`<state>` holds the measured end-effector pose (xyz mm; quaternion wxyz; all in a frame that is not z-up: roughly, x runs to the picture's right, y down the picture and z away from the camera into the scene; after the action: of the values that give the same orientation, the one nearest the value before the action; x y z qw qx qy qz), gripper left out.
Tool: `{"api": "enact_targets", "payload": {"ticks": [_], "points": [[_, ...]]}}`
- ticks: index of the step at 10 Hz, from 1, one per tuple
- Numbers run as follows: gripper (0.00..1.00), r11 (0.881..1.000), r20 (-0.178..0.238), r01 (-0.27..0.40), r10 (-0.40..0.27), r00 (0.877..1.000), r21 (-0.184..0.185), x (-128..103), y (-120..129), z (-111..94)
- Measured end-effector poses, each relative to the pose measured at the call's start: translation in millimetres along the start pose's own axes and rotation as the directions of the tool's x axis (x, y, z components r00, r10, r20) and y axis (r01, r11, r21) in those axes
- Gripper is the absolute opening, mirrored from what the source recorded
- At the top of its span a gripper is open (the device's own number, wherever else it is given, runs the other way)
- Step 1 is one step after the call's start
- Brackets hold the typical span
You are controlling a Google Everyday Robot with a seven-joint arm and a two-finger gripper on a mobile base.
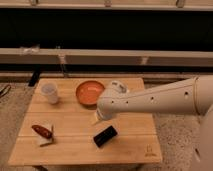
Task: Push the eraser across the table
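eraser (pixel 105 135): lies flat on the table (pixel 70 147), front-centre, nearer the front edge than the back. long axis runs diagonal, from lower left to upper right in the camera view; upper right end points toward my arm (pixel 160 97).

end effector (pixel 95 118): well above the table, just behind and a little left of the eraser's upper edge. it does not touch the eraser, there is a clear gap. whether it is spread or pressed together, i cannot tell; the wrist housing hides most of it.

arm reaches in from the right side, across the back right part of the table.

surroundings:
- orange bowl (pixel 90 92), behind the end effector, toward the back edge, partly covered on its right by my wrist.
- white cup (pixel 49 93), back left, upright, apart from the bowl.
- dark red item (pixel 41 131) on a white square (pixel 46 140), front left, well apart from the eraser.
- small logo (pixel 148 150) near the front right corner.

bare planks lie between the eraser and the dark red item.
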<state>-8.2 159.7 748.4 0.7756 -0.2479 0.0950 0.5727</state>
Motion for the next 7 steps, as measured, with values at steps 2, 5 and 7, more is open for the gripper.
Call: {"api": "enact_targets", "payload": {"ticks": [2,5,7], "points": [[0.79,1.0,0.008,-0.025,0.025,1.0,-0.001,0.1,-4.6,-3.9],[0.79,0.996,-0.035,-0.085,0.086,0.996,0.021,26.9,-20.0,-5.1],[0.79,0.994,-0.098,-0.103,0.106,0.989,0.041,54.7,-6.6,0.3]]}}
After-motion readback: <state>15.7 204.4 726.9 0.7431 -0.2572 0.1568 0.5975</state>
